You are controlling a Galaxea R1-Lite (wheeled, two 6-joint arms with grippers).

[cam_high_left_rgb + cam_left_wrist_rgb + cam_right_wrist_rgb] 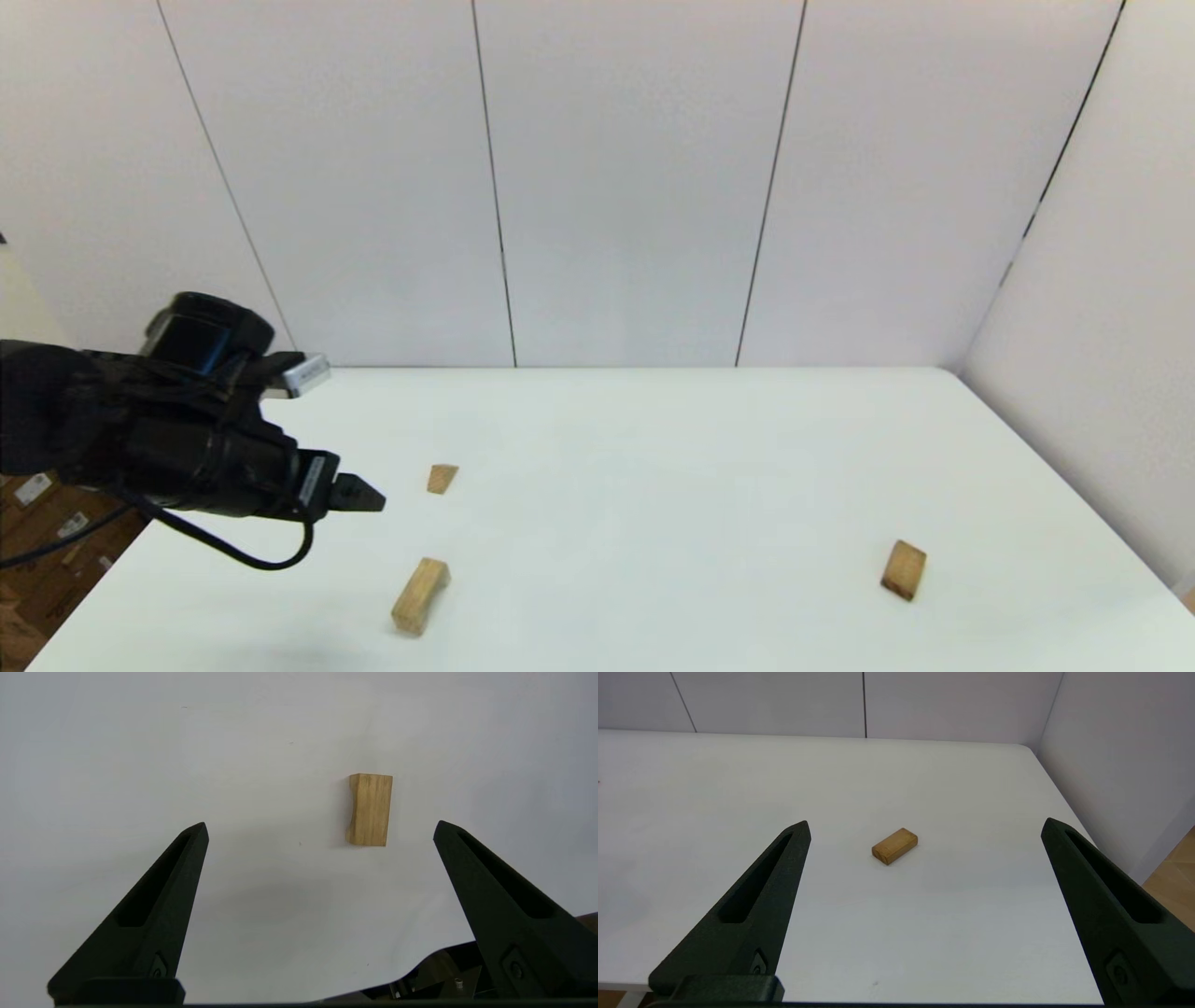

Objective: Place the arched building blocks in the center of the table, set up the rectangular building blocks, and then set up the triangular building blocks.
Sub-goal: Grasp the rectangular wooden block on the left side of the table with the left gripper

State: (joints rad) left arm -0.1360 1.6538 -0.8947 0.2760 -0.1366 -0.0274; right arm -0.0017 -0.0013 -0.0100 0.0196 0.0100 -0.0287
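A white surface holds three wooden blocks. The arched block is pale wood, oblong and thick, with a shallow curved notch along one long side; it lies near the front edge on the left. Farther back on the left sits the small triangular wedge. The flat rectangular slab, tan with plain faces, lies well apart on the right.

The left gripper hangs above the left side of the surface with its black fingers spread wide, holding and touching nothing; the arched block shows beyond them. The right gripper is likewise spread wide and empty, facing the slab from the near side.
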